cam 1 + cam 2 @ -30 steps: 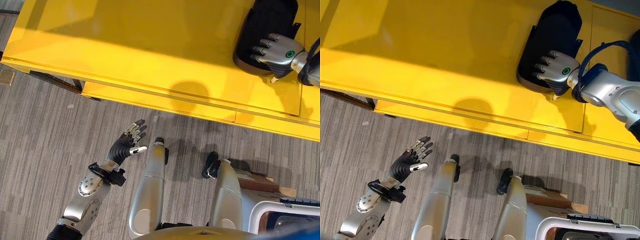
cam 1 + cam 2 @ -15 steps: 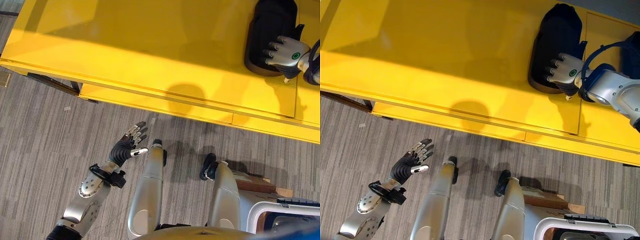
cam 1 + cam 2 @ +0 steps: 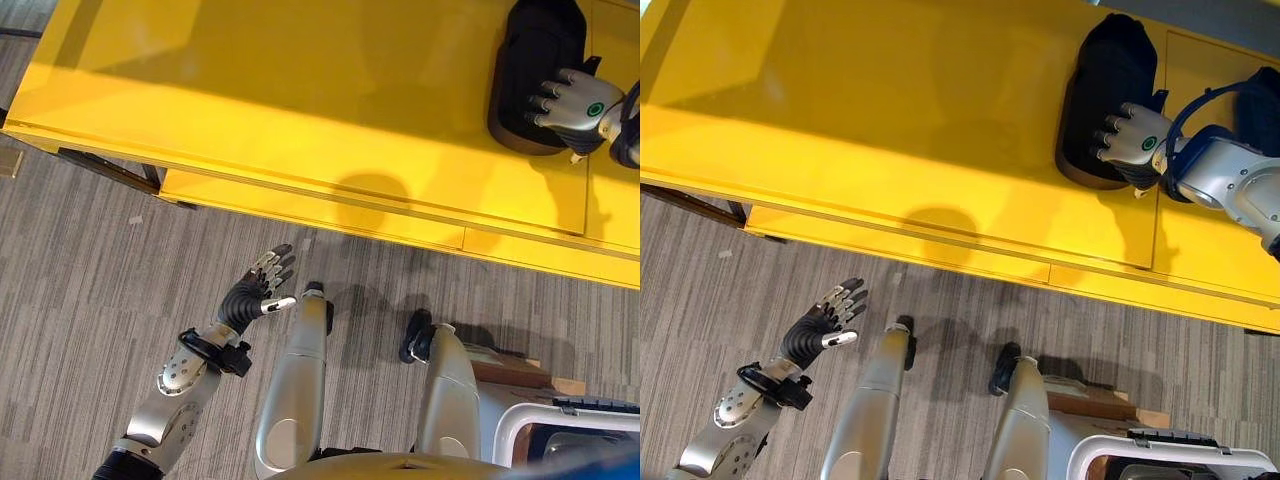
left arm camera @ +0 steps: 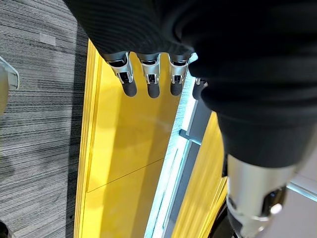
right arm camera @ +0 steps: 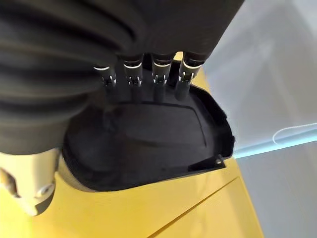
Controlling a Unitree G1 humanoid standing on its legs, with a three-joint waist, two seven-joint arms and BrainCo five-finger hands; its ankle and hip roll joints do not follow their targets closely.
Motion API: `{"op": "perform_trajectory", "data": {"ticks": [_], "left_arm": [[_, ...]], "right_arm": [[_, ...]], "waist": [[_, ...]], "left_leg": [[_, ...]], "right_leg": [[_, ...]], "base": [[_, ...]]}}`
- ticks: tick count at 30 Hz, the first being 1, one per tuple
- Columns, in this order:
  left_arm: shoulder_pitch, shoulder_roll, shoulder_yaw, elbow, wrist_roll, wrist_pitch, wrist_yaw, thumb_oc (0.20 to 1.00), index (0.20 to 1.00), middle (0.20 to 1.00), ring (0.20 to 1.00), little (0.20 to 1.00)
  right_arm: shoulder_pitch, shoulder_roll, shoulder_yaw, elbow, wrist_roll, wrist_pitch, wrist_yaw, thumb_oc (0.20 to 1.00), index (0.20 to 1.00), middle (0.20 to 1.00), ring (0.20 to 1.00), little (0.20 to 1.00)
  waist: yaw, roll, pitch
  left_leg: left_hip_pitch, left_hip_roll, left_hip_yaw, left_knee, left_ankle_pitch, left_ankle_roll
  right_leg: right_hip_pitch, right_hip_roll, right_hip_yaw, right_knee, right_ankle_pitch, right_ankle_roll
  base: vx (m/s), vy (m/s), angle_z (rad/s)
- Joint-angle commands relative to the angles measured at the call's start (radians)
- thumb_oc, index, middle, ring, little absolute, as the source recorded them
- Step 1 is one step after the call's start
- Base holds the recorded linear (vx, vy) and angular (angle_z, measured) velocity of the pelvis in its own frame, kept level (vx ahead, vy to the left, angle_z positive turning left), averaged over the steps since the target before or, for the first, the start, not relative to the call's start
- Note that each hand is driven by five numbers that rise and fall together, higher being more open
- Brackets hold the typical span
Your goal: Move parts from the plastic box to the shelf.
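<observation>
Your yellow shelf (image 3: 300, 90) spans the top, above grey carpet (image 3: 90, 260). A black moulded part (image 3: 535, 70) lies on its right end, your right hand (image 3: 572, 102) resting on it, fingers (image 5: 157, 74) spread open over its edge. Your left hand (image 3: 255, 290) hangs low over the carpet, fingers spread, holding nothing.

Right robot hand (image 3: 1132, 142) is spread open over a black part (image 3: 1106, 90) lying on the yellow shelf (image 3: 890, 130); left robot hand (image 3: 825, 322) hangs open above grey floor (image 3: 700, 300)
</observation>
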Motion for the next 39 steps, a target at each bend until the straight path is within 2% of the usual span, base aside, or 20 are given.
{"op": "perform_trajectory", "data": {"ticks": [1,6,7,8,14,15,16,18,20,21,22,23,24,25,26,28,29,34,37,39], "left_arm": [[0.026,0.016,-0.002,-0.023,0.015,-0.049,-0.002,1.0,1.0,1.0,1.0,1.0],[0.031,-0.005,0.015,-0.022,0.016,-0.048,0.0,1.0,1.0,1.0,1.0,1.0],[0.033,-0.008,0.022,-0.024,0.016,-0.048,-0.002,1.0,1.0,1.0,1.0,1.0],[0.033,-0.005,0.021,-0.024,0.016,-0.048,-0.002,1.0,1.0,1.0,1.0,1.0],[0.04,-0.011,0.031,-0.019,0.022,-0.045,-0.01,1.0,1.0,1.0,1.0,1.0],[0.038,-0.011,0.033,-0.02,0.022,-0.045,-0.01,1.0,1.0,1.0,1.0,1.0],[0.039,-0.013,0.035,-0.021,0.021,-0.045,-0.011,1.0,1.0,1.0,1.0,1.0],[0.041,-0.015,0.04,-0.022,0.02,-0.045,-0.013,1.0,1.0,1.0,1.0,1.0],[0.041,-0.016,0.04,-0.022,0.019,-0.045,-0.012,1.0,1.0,1.0,1.0,1.0],[0.043,-0.028,0.049,-0.025,0.017,-0.045,-0.012,1.0,1.0,1.0,1.0,1.0],[0.044,-0.038,0.055,-0.026,0.016,-0.044,-0.012,1.0,1.0,1.0,1.0,1.0],[0.048,-0.057,0.07,-0.027,0.012,-0.044,-0.013,1.0,1.0,1.0,1.0,1.0],[0.055,-0.068,0.086,-0.028,0.011,-0.042,-0.015,1.0,1.0,1.0,1.0,1.0],[0.052,-0.055,0.082,-0.029,0.011,-0.041,-0.015,1.0,1.0,1.0,1.0,1.0],[0.052,-0.073,0.092,-0.022,0.008,-0.044,-0.012,1.0,1.0,1.0,1.0,1.0],[0.044,-0.071,0.089,-0.016,0.003,-0.042,-0.018,1.0,1.0,1.0,1.0,1.0],[0.04,-0.075,0.082,-0.006,0.001,-0.043,-0.021,1.0,1.0,1.0,1.0,1.0],[0.041,-0.12,0.082,0.017,-0.006,-0.041,-0.039,1.0,1.0,1.0,1.0,1.0],[0.045,-0.151,0.095,0.032,-0.006,-0.039,-0.037,1.0,1.0,1.0,1.0,1.0],[0.066,-0.17,0.123,0.034,0.01,-0.04,-0.043,1.0,1.0,1.0,1.0,1.0]], "right_arm": [[-0.036,-0.045,-0.117,-0.038,0.075,0.056,-0.05,1.0,1.0,1.0,1.0,1.0],[0.053,-0.091,-0.253,-0.159,0.138,0.036,-0.056,1.0,1.0,1.0,1.0,1.0],[0.09,-0.11,-0.303,-0.187,0.148,0.032,-0.059,1.0,1.0,1.0,1.0,1.0],[0.107,-0.112,-0.319,-0.191,0.146,0.032,-0.058,1.0,1.0,1.0,1.0,1.0],[0.15,-0.163,-0.379,-0.213,0.159,0.025,-0.058,1.0,1.0,1.0,1.0,1.0],[0.152,-0.171,-0.388,-0.215,0.163,0.026,-0.062,1.0,1.0,1.0,1.0,1.0],[0.156,-0.176,-0.398,-0.218,0.173,0.023,-0.064,1.0,1.0,1.0,1.0,1.0],[0.17,-0.192,-0.424,-0.232,0.189,0.021,-0.064,1.0,1.0,1.0,1.0,1.0],[0.208,-0.2,-0.46,-0.237,0.202,0.018,-0.066,1.0,1.0,1.0,1.0,1.0],[0.244,-0.206,-0.5,-0.249,0.217,0.019,-0.067,1.0,1.0,1.0,1.0,1.0],[0.292,-0.207,-0.552,-0.268,0.23,0.016,-0.06,1.0,1.0,1.0,1.0,1.0],[0.416,-0.191,-0.684,-0.282,0.266,0.012,-0.064,1.0,1.0,1.0,1.0,1.0],[0.617,-0.15,-0.897,-0.329,0.323,0.002,-0.054,1.0,1.0,1.0,1.0,1.0],[0.699,-0.147,-0.98,-0.345,0.321,0.002,-0.05,1.0,1.0,1.0,1.0,1.0],[0.874,-0.063,-1.153,-0.377,0.423,-0.015,-0.052,1.0,1.0,1.0,1.0,1.0],[1.077,0.022,-1.337,-0.434,0.482,-0.026,-0.039,1.0,1.0,1.0,1.0,1.0],[1.252,0.142,-1.471,-0.498,0.58,-0.047,0.001,1.0,1.0,1.0,1.0,1.0],[1.46,0.41,-1.535,-0.573,0.822,-0.078,0.071,1.0,1.0,1.0,1.0,1.0],[1.539,0.556,-1.527,-0.608,0.958,-0.083,0.111,1.0,1.0,1.0,1.0,1.0],[1.629,0.673,-1.498,-0.64,1.065,-0.081,0.166,1.0,1.0,1.0,1.0,1.0]], "waist": [[0.004,0.007,-0.023],[-0.005,0.006,-0.026],[-0.007,0.007,-0.024],[-0.006,0.003,-0.028],[-0.013,-0.003,-0.039],[-0.013,-0.004,-0.037],[-0.016,-0.004,-0.038],[-0.02,-0.004,-0.041],[-0.026,-0.005,-0.047],[-0.036,0.001,-0.045],[-0.043,0.005,-0.047],[-0.055,0.009,-0.05],[-0.067,0.008,-0.053],[-0.057,0.0,-0.05],[-0.07,-0.001,-0.057],[-0.067,-0.004,-0.056],[-0.061,-0.003,-0.052],[-0.083,0.004,-0.087],[-0.099,0.011,-0.112],[-0.108,0.021,-0.159]], "left_leg": [[-0.014,0.05,-0.04,-0.035,0.044,-0.034],[-0.013,0.05,-0.039,-0.032,0.041,-0.032],[-0.022,0.048,-0.037,-0.042,0.073,-0.029],[-0.012,0.05,-0.039,-0.033,0.042,-0.032],[-0.006,0.054,-0.037,-0.036,0.041,-0.034],[-0.014,0.052,-0.036,-0.047,0.073,-0.031],[-0.012,0.052,-0.036,-0.048,0.074,-0.032],[-0.009,0.052,-0.036,-0.05,0.075,-0.032],[0.007,0.055,-0.038,-0.046,0.048,-0.036],[0.006,0.054,-0.035,-0.06,0.079,-0.034],[0.016,0.054,-0.035,-0.067,0.08,-0.035],[0.033,0.055,-0.036,-0.08,0.083,-0.035],[0.06,0.058,-0.039,-0.099,0.088,-0.037],[0.063,0.058,-0.04,-0.101,0.089,-0.037],[0.102,0.062,-0.037,-0.135,0.099,-0.04],[0.159,0.069,-0.035,-0.188,0.115,-0.045],[0.23,0.071,-0.033,-0.261,0.145,-0.049],[0.388,0.081,-0.023,-0.441,0.21,-0.058],[0.469,0.095,-0.012,-0.547,0.255,-0.063],[0.57,0.114,0.012,-0.674,0.301,-0.069]], "right_leg": [[-0.047,0.01,0.079,0.155,-0.025,0.019],[-0.044,0.013,0.08,0.156,-0.026,0.02],[-0.053,0.012,0.076,0.146,0.002,0.014],[-0.043,0.014,0.08,0.156,-0.026,0.02],[-0.043,0.015,0.079,0.158,-0.028,0.019],[-0.052,0.013,0.076,0.147,0.0,0.012],[-0.051,0.013,0.075,0.147,0.0,0.013],[-0.048,0.014,0.076,0.147,0.0,0.012],[-0.033,0.017,0.08,0.151,-0.023,0.018],[-0.034,0.015,0.077,0.137,0.004,0.012],[-0.026,0.015,0.077,0.132,0.005,0.012],[-0.007,0.018,0.073,0.119,0.007,0.012],[0.022,0.021,0.072,0.098,0.012,0.01],[0.026,0.02,0.07,0.096,0.013,0.01],[0.067,0.025,0.067,0.058,0.023,0.01],[0.13,0.03,0.059,0.004,0.036,0.011],[0.204,0.042,0.048,-0.064,0.059,0.016],[0.373,0.064,0.007,-0.25,0.11,0.039],[0.448,0.072,-0.002,-0.361,0.153,0.049],[0.533,0.086,-0.011,-0.485,0.195,0.059]], "base": [[0.0,0.0,0.0],[-0.02,0.005,0.0],[0.0,0.0,0.0],[0.0,0.0,0.0],[0.0,0.002,-0.01],[-0.09,0.019,0.0],[-0.09,0.012,-0.02],[0.04,-0.012,-0.02],[0.04,-0.011,-0.01],[-0.09,0.006,-0.02],[-0.08,-0.008,-0.05],[0.01,-0.038,-0.04],[0.01,-0.035,-0.04],[0.02,-0.032,-0.04],[0.03,-0.027,-0.09],[0.06,-0.04,-0.12],[0.08,-0.047,-0.21],[0.09,-0.051,-0.07],[0.07,-0.058,0.01],[0.12,-0.065,-0.1]]}}
